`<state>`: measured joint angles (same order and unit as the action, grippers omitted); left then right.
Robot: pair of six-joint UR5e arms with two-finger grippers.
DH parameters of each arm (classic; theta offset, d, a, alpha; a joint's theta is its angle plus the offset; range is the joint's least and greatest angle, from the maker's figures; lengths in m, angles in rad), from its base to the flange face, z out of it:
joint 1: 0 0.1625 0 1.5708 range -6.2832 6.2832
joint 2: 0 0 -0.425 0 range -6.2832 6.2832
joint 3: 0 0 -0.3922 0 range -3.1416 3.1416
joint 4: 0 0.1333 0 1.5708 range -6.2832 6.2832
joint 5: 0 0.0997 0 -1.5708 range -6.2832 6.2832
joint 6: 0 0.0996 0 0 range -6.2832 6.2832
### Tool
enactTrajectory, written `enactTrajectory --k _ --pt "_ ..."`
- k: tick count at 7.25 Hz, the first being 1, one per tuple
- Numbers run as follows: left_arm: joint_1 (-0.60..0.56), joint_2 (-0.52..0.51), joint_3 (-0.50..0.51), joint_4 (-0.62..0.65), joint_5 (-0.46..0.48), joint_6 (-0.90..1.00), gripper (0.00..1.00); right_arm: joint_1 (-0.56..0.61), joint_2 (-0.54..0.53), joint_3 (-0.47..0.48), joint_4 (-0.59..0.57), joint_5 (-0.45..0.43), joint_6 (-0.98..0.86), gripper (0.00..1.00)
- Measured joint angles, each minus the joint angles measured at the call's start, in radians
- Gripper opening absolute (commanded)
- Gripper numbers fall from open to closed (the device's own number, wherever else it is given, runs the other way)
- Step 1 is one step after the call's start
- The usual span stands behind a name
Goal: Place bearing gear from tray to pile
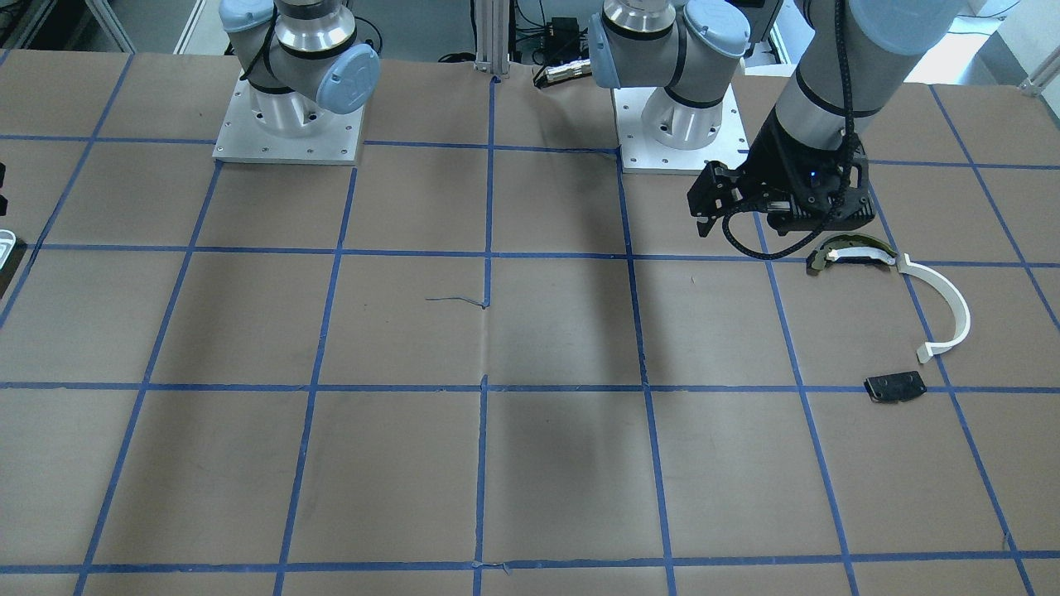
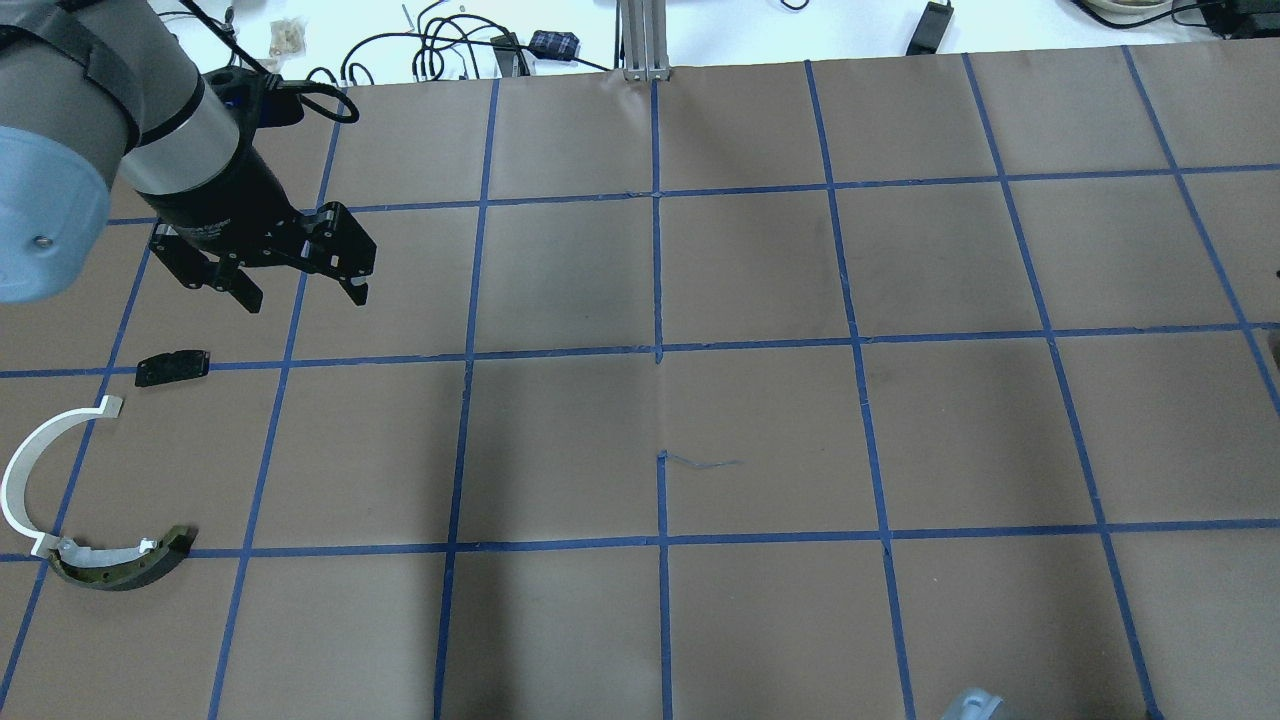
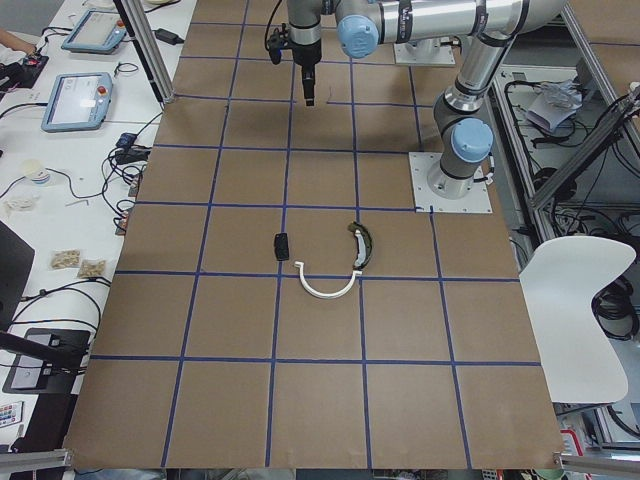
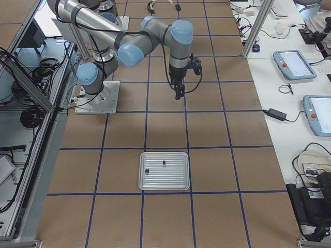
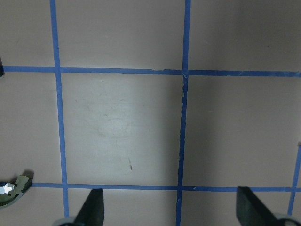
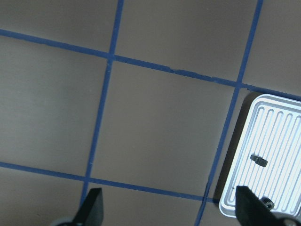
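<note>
The silver ribbed tray [image 4: 164, 170] lies on the table, its corner showing in the right wrist view [image 6: 277, 117]. The small round bearing gear [image 4: 147, 170] lies in it, beside a small dark part [image 6: 258, 160]. My right gripper [image 6: 169, 207] is open and empty above bare table beside the tray. The pile lies far off: a white half-ring [image 2: 30, 470], an olive curved piece [image 2: 120, 565] and a black plate [image 2: 172, 367]. My left gripper [image 2: 303, 293] is open and empty, hovering just beyond the pile.
The table is brown paper with a blue tape grid. The two arm bases [image 1: 288, 124] stand on plates at the robot's edge. Cables and tablets [image 4: 294, 64] lie on the side benches. The pile also shows in the front view, with its half-ring [image 1: 944, 306].
</note>
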<state>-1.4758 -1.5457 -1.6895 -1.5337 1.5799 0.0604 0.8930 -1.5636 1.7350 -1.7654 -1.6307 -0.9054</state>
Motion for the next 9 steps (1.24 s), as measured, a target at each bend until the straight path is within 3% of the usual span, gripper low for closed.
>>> enactTrajectory --k 2,3,6,9 --pt "0.001 0.000 0.002 0.001 0.000 0.000 1.00 -0.163 0.043 0.156 -0.260 0.054 -0.199 1.00" --pt "0.001 -0.001 0.003 0.001 0.000 0.000 1.00 -0.237 0.102 0.183 -0.338 0.095 -0.279 1.00" --pt "0.001 -0.001 0.004 0.002 0.000 -0.001 1.00 -0.374 0.311 0.148 -0.460 0.187 -0.473 0.99" --pt "0.002 -0.001 0.004 0.002 0.000 0.000 1.00 -0.415 0.419 0.107 -0.510 0.194 -0.510 0.95"
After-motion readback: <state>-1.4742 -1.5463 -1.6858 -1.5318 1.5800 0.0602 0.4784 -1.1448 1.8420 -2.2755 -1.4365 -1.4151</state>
